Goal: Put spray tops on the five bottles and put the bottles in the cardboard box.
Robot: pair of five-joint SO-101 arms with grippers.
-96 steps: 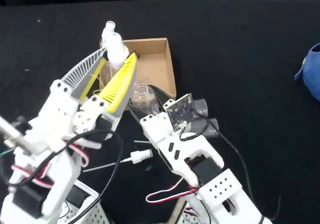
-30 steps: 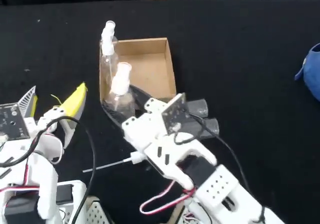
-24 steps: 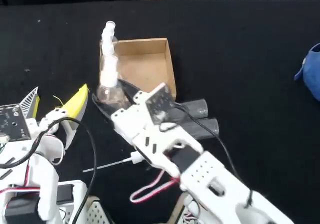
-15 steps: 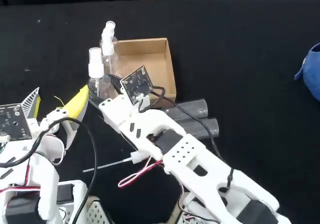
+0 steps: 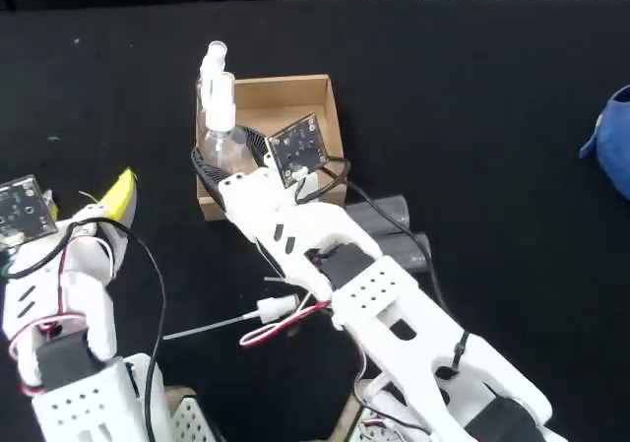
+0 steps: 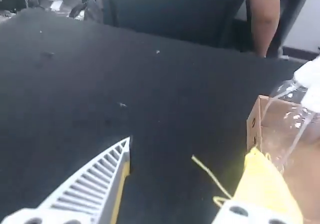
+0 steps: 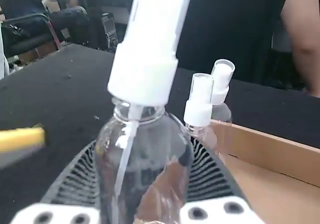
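Right gripper [image 5: 224, 154] is clamped round the belly of a clear spray bottle [image 7: 142, 149], which is upright at the cardboard box's [image 5: 285, 82] left wall, upper left of centre. It looks empty, so it's light, slick and top-heavy. I'd grip low on the body. Left gripper [image 6: 190, 150] gapes wide, holding nothing.

Bottles [image 5: 213, 73] stand at the cardboard box's [image 5: 295, 117] left wall; a spray top [image 5: 276, 309] lies before it.
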